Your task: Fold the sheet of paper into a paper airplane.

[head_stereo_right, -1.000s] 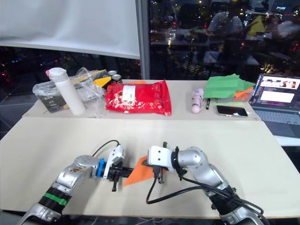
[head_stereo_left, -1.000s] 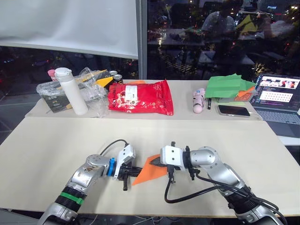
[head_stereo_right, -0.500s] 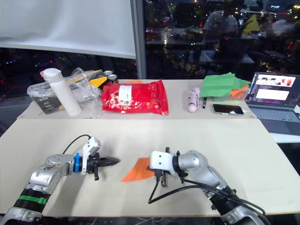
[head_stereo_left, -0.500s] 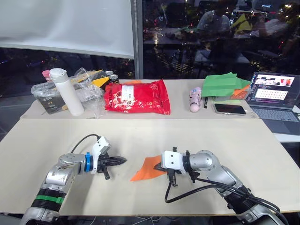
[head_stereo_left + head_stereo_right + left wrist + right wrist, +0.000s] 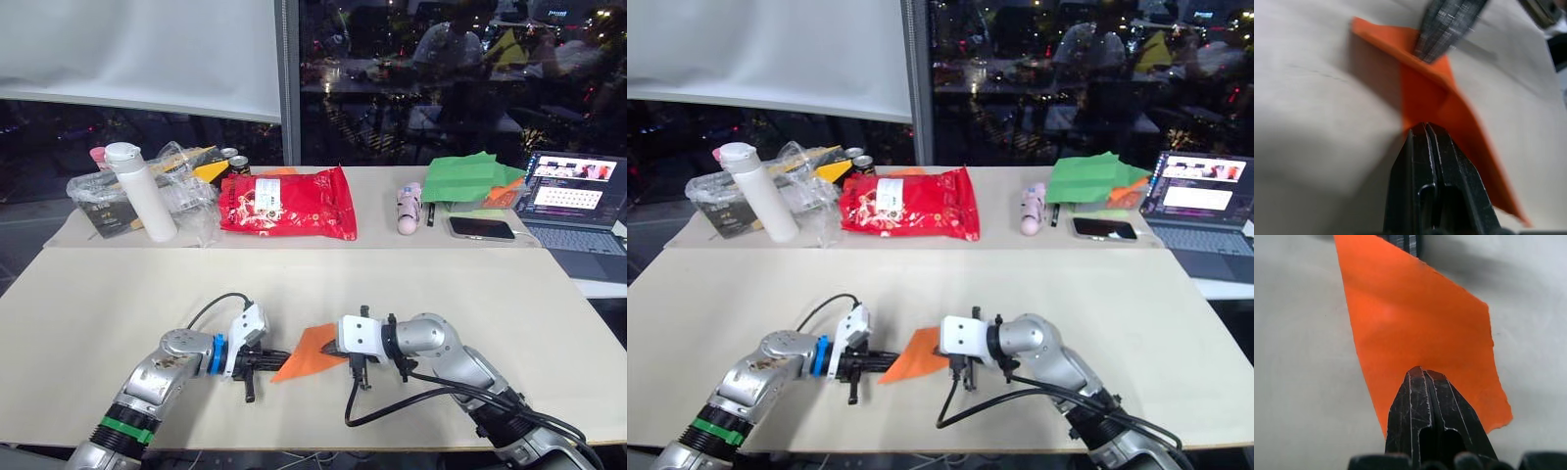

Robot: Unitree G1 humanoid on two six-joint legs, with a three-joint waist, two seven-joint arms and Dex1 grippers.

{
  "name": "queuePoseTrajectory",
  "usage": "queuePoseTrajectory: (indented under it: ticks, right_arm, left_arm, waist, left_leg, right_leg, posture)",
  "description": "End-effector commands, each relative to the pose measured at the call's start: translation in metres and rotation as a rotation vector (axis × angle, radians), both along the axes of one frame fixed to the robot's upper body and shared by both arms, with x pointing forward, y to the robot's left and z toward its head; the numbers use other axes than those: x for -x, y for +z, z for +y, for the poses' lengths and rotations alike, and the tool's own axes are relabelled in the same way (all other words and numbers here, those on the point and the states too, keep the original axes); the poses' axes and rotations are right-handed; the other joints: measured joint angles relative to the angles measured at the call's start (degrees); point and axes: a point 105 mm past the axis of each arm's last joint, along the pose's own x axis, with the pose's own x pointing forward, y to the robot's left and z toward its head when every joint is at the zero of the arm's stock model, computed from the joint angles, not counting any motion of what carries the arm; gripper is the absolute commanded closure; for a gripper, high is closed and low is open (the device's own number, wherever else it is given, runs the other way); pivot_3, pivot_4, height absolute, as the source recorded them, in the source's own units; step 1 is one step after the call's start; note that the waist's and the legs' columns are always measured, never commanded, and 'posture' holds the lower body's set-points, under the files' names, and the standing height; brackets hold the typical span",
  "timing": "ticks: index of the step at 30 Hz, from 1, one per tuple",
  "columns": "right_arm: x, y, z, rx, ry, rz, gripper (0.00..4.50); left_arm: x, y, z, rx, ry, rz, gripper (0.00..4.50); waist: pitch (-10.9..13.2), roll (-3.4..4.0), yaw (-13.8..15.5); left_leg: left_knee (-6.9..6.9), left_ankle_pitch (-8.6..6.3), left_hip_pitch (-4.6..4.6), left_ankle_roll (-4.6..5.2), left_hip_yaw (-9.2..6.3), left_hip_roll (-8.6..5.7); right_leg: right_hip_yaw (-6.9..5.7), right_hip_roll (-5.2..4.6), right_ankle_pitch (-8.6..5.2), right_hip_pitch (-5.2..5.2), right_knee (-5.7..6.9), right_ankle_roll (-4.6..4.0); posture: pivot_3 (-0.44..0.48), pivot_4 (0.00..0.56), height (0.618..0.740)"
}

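The paper airplane [image 5: 311,352] is being held as a small, matte orange triangle with crisp folded creases and one ragged torn edge, just above the front middle of the pale, smooth counter [image 5: 118,294]. The left claw [image 5: 282,356] is pressing its two black ribbed fingers together with their tips meeting the paper's left edge; whether paper is sitting between them cannot be told. The right claw [image 5: 334,349] is lying opposite, its fingers also pressed together, tips gripping the paper's right side, so the two claws are pointing at each other across the orange shape. A black cable [image 5: 377,401] is looping over the counter just in front of the right arm. Around the airplane the beige surface is offering broad flat room to the left, right and back, while the front edge is running close below both arms. Well apart, along the far counter, a white cylindrical bottle [image 5: 140,191] is standing upright beside crinkled clear plastic wrapping [image 5: 186,196], a glossy red snack bag [image 5: 288,203] is lying flat, and a small pink bottle [image 5: 409,211] is lying on its side. Further right, folded green paper [image 5: 470,180] is sitting near a dark phone [image 5: 476,228] and an open laptop [image 5: 576,201].
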Motion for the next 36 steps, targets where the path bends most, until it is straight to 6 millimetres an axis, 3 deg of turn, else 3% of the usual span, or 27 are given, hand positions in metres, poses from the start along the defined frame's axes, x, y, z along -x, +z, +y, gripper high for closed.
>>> queuePoseTrajectory:
  ticks: [1, 7, 13, 17, 22, 25, 29, 33, 36]
  right_arm:
    - [-0.001, 0.009, -0.001, -0.026, -0.016, -0.027, 4.44]
    - [-0.002, 0.008, -0.002, -0.017, -0.029, -0.035, 4.44]
    - [-0.001, 0.007, -0.001, -0.014, -0.03, -0.036, 4.44]
    - [0.0, 0.006, -0.001, -0.013, -0.032, -0.027, 4.44]
    - [0.001, 0.004, -0.001, -0.006, -0.031, -0.016, 4.44]
    - [0.001, 0.003, 0.0, 0.0, -0.025, -0.012, 4.44]
    - [0.0, 0.002, 0.002, 0.005, -0.016, -0.012, 4.44]
    - [-0.001, 0.002, 0.003, 0.008, -0.01, -0.013, 4.44]
    - [-0.002, 0.003, 0.002, 0.01, -0.013, -0.018, 4.44]
  left_arm:
    - [0.013, 0.001, -0.013, 0.027, -0.098, 0.02, 4.48]
    - [0.018, -0.004, -0.014, 0.053, -0.141, 0.085, 4.48]
    - [-0.002, -0.014, -0.012, 0.049, -0.085, 0.061, 4.48]
    - [-0.016, 0.004, -0.007, 0.108, -0.003, 0.009, 4.48]
    - [-0.012, 0.023, 0.01, 0.119, 0.005, -0.013, 4.48]
    - [-0.009, 0.047, 0.017, 0.164, 0.002, -0.032, 4.48]
    - [0.009, 0.077, 0.002, 0.277, -0.087, 0.005, 4.48]
    - [0.017, 0.064, -0.017, 0.217, -0.126, 0.016, 4.48]
    - [0.012, 0.035, -0.019, 0.105, -0.079, -0.001, 4.48]
  waist:
    - [0.0, 0.0, 0.03]
    - [0.0, 0.0, 0.12]
    - [-0.02, 0.03, 0.22]
    - [-0.03, 0.05, 0.37]
    - [-0.02, 0.03, -0.21]
    - [-0.01, 0.02, -0.1]
    - [0.0, 0.0, 0.02]
    - [0.0, 0.0, 0.02]
    - [0.0, 0.0, -0.03]
  left_leg:
    - [0.0, 0.0, -0.01, 0.0, 0.0, 0.0]
    - [0.0, 0.0, -0.04, 0.0, 0.0, -0.01]
    - [0.02, 0.0, 0.01, 0.0, 0.0, -0.01]
    - [0.06, 0.0, 0.02, 0.0, -0.01, -0.02]
    - [-0.01, 0.0, -0.03, 0.0, -0.02, 0.0]
    - [-0.02, 0.0, -0.05, 0.0, -0.02, 0.0]
    - [0.0, 0.0, -0.06, 0.0, -0.02, 0.0]
    - [0.0, 0.0, -0.05, 0.0, -0.01, -0.01]
    - [0.0, 0.0, -0.02, 0.0, -0.02, -0.01]
  right_leg:
    - [0.0, 0.0, 0.0, 0.0, -0.02, 0.0]
    - [0.0, 0.0, 0.0, -0.03, -0.03, 0.0]
    - [0.0, 0.0, 0.0, 0.01, -0.03, 0.0]
    - [0.0, 0.0, 0.0, 0.04, -0.01, 0.01]
    - [0.0, 0.01, 0.01, -0.05, 0.02, 0.02]
    - [0.0, 0.0, 0.01, -0.06, 0.01, 0.01]
    - [0.0, -0.01, 0.0, -0.04, -0.01, 0.01]
    - [0.0, -0.01, 0.0, -0.02, -0.04, 0.01]
    - [0.0, 0.0, 0.0, 0.01, -0.04, 0.01]
  posture:
    - [0.0, 0.15, 0.712]
    - [0.0, 0.15, 0.712]
    - [0.0, 0.15, 0.712]
    - [0.0, 0.15, 0.712]
    - [0.0, 0.15, 0.712]
    - [0.0, 0.15, 0.712]
    - [0.0, 0.15, 0.712]
    - [0.0, 0.15, 0.712]
    - [0.0, 0.15, 0.712]
